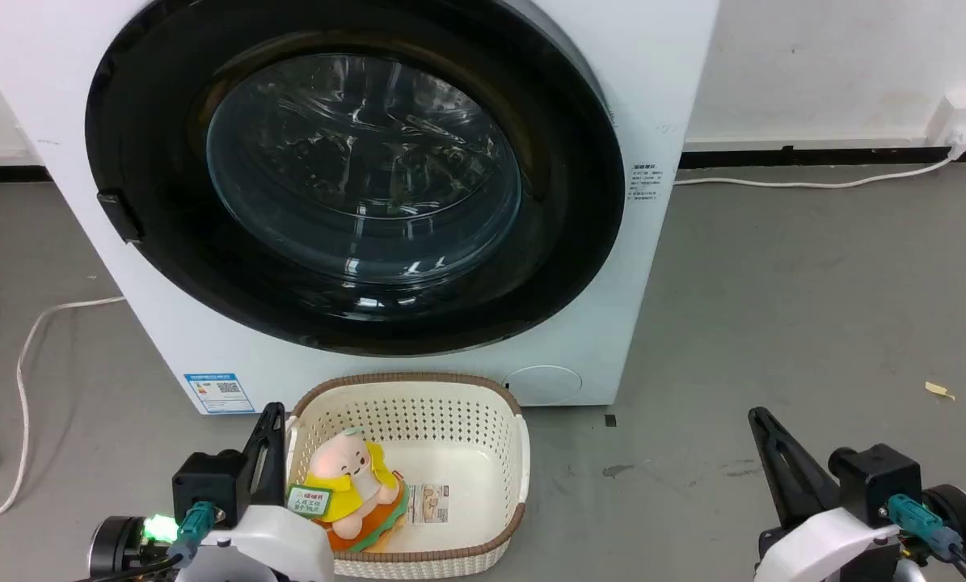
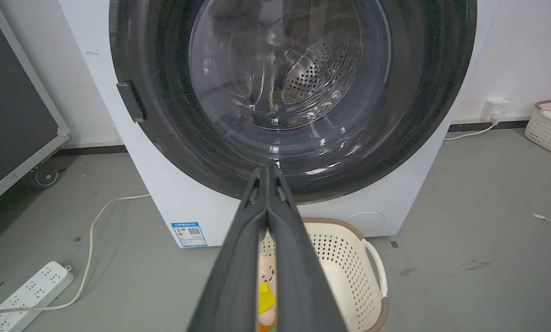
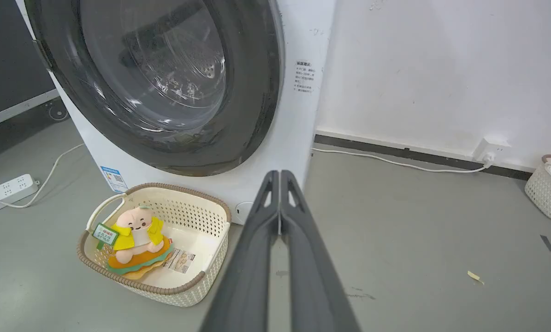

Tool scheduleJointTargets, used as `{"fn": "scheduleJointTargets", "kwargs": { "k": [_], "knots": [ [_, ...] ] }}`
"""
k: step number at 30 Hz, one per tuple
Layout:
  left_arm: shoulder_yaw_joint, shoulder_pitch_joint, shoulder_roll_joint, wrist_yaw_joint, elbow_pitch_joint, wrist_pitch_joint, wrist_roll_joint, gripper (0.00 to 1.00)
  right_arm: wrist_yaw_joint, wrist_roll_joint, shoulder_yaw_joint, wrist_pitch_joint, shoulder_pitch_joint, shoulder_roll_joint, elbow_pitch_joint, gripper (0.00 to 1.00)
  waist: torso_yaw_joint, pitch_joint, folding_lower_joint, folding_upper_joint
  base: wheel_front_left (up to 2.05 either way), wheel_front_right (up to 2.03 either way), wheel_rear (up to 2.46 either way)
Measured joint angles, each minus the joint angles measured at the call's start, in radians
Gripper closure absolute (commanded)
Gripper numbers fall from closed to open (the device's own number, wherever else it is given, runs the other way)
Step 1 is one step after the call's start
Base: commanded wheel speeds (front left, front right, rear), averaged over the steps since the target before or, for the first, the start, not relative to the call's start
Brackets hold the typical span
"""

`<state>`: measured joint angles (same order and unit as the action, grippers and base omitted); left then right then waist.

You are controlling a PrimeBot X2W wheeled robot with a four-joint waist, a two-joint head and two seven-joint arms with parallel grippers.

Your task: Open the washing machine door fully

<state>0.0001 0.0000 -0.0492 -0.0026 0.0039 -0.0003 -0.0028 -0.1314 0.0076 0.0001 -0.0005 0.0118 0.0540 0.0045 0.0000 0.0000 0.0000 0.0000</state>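
Two grippers, one door, nothing yet begun.

1. Large round glossy black washing machine door (image 1: 353,186) with a bulging clear glass window: lies flush against the front of the white boxy washing machine (image 1: 668,73), no gap visible at its rim. Judged progress: none, the whole swing is left.
2. Left gripper (image 2: 267,169): long dark fingers pressed together, empty, pointing toward the door's lower rim but apart from it.
3. Right gripper (image 3: 280,174): likewise clenched on nothing, low and to the right of the machine.
4. Cream perforated plastic basket (image 1: 418,408): on the grey floor just before the machine, with a pink and yellow plush toy (image 1: 349,477) inside.

View notes:
- Left wrist view shows the perforated steel drum (image 2: 321,64) behind the glass and a white power strip (image 2: 26,295).
- Right wrist view shows a second pale basket (image 3: 545,193) by the wall.
- Head view shows both grippers flanking the cream basket.
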Motion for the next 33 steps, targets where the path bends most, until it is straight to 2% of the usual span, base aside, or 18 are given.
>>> {"fn": "scheduleJointTargets", "kwargs": {
  "k": [33],
  "knots": [
    [0.0,0.0,0.0,0.0,0.0,0.0,0.0,1.0,0.0,0.0,0.0,0.0,0.0,0.0,0.0,1.0,0.0,0.0,0.0,0.0,0.0,0.0,0.0]
  ]
}}
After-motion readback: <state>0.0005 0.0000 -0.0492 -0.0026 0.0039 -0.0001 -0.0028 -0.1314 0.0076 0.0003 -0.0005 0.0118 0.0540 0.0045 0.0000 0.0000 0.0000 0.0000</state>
